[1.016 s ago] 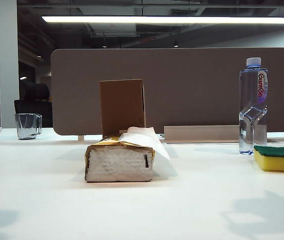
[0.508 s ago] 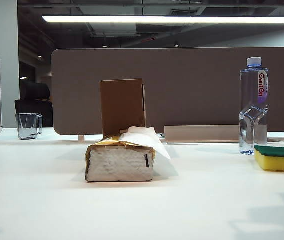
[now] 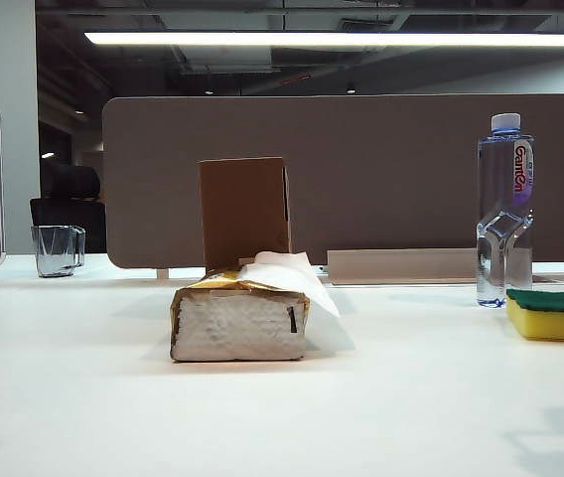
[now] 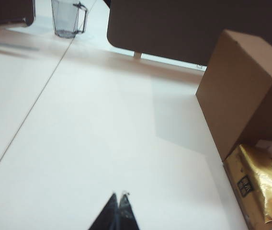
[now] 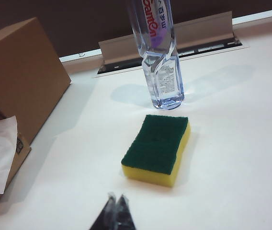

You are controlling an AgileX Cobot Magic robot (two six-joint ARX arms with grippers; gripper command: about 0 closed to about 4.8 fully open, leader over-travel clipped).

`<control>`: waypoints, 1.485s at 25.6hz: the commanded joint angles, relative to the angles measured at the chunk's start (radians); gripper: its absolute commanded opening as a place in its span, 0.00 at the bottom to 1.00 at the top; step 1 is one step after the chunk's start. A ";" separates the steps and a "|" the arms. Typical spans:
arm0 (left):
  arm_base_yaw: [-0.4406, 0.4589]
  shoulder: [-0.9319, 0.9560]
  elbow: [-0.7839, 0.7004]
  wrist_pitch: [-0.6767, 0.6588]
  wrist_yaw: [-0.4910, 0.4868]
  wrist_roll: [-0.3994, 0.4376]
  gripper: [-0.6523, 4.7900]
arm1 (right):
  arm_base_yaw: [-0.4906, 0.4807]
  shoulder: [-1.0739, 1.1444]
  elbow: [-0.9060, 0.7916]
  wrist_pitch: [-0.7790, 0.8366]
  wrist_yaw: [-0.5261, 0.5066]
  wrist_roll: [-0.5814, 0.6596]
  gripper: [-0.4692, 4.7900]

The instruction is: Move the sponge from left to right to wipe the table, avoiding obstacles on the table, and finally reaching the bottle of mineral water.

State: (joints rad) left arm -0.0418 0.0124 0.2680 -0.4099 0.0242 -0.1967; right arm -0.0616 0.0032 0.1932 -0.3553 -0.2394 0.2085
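Note:
The yellow sponge [image 3: 552,315] [image 5: 157,149] lies green side up on the white table [image 3: 282,397], at the right edge of the exterior view, just in front of the bottle of mineral water [image 3: 503,209] [image 5: 158,52]. Neither gripper touches it. My right gripper [image 5: 116,197] hovers shut and empty, a short way back from the sponge. My left gripper [image 4: 119,195] is shut and empty above bare table, to the left of the brown cardboard box [image 3: 243,213] [image 4: 243,91] and the gold tissue pack [image 3: 240,315] [image 4: 263,184]. Neither arm shows in the exterior view.
A clear glass mug [image 3: 57,249] [image 4: 68,18] stands at the far left by the back edge. Grey partition panels [image 3: 342,179] close off the back of the table, with a cable tray [image 3: 401,266] behind the bottle.
The arm shadows on the near table have shrunk and slid toward the front edge. Sponge, bottle, box and tissue pack have not moved.

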 commanded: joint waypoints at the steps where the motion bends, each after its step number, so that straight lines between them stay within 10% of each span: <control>1: 0.000 0.000 -0.035 0.086 0.006 0.005 0.11 | 0.000 0.000 -0.023 0.053 -0.003 -0.013 0.08; 22: 0.000 0.000 -0.260 0.288 0.006 0.250 0.11 | 0.002 0.000 -0.169 0.143 0.002 -0.135 0.08; 38: 0.000 0.000 -0.260 0.224 -0.047 0.245 0.11 | 0.001 0.003 -0.169 0.143 0.001 -0.134 0.08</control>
State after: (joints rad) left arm -0.0418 0.0124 0.0067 -0.1730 -0.0189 0.0517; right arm -0.0605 0.0082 0.0261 -0.2218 -0.2386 0.0772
